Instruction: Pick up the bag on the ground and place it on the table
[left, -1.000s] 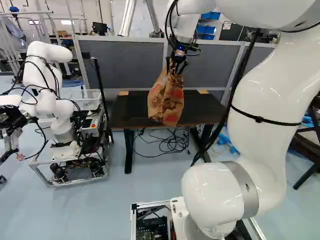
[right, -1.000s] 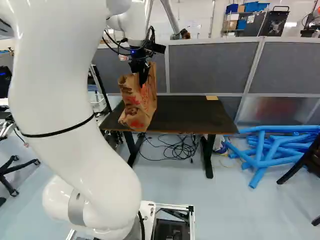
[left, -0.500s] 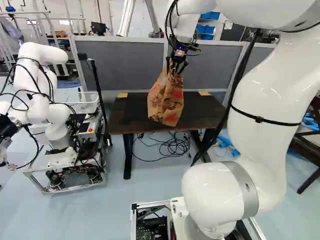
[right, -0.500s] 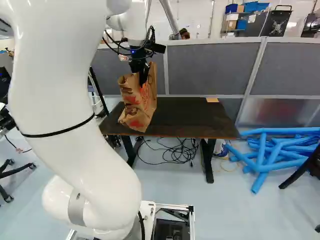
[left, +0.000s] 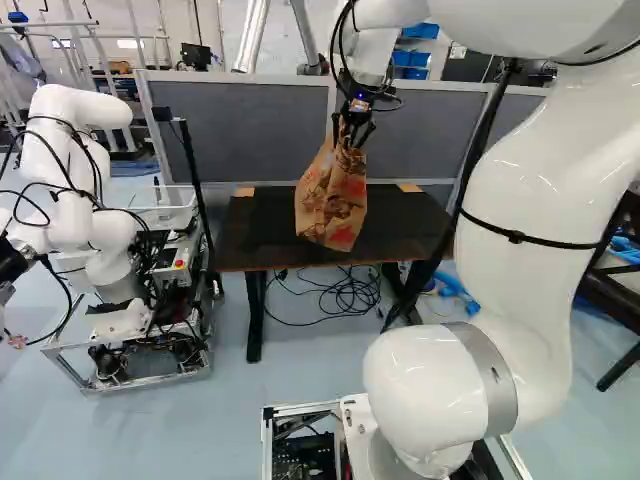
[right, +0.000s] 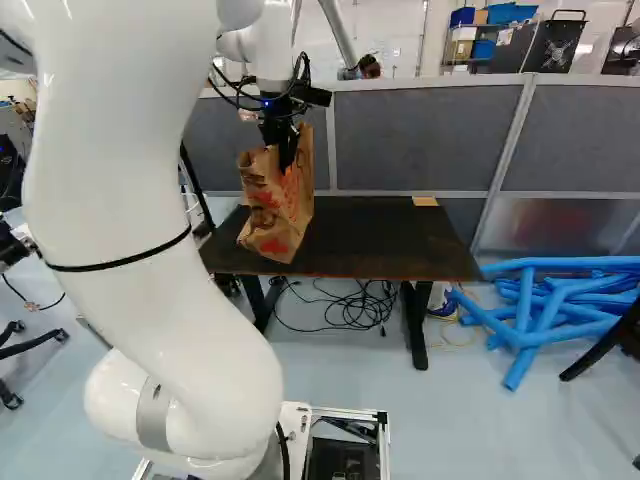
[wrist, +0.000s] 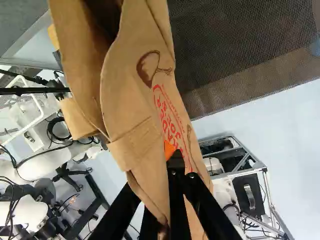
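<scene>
We have bag (left: 331, 205) in gripper (left: 353, 138), surface (right: 370, 240) ahead, partition (right: 420, 135) behind it, cables (right: 355, 305) beneath, tubes (right: 525, 310) right, another robot (left: 62, 160) left.

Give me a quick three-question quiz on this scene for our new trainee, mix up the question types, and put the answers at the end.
1. Multiple choice: what lies beneath the table?
a) a red bucket
b) a tangle of black cables
c) a stack of books

2. True or false: the paper bag hangs from the hand.

3. Fill in the missing word: in the right base view, the long tubes lying to the right of the table are ____ in colour.

Key: 1 b; 2 true; 3 blue.
</scene>
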